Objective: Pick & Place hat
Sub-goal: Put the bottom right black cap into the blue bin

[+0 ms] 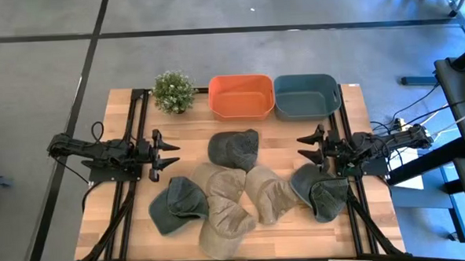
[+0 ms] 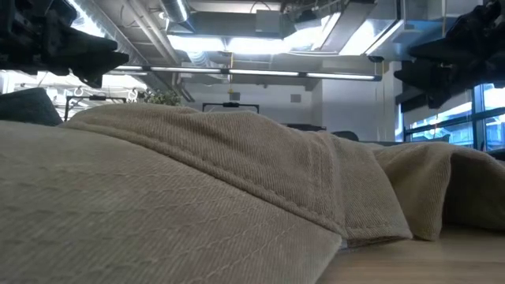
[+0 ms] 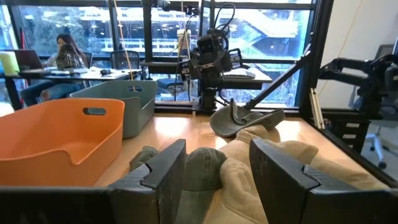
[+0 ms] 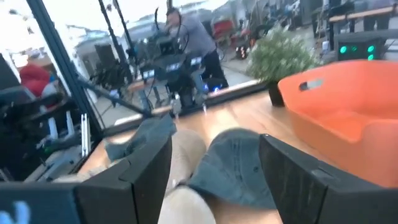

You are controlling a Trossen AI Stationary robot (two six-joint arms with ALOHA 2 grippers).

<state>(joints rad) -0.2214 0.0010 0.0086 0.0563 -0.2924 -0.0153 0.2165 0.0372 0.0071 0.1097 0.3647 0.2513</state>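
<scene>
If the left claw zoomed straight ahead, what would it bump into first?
Probably the dark green hat lying mid-table. The open left claw points right at it, though it may be high enough to pass over.

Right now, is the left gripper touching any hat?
Apart. The high view shows the left gripper open above bare table, with a clear gap of wood before the nearest dark green hat.
</scene>
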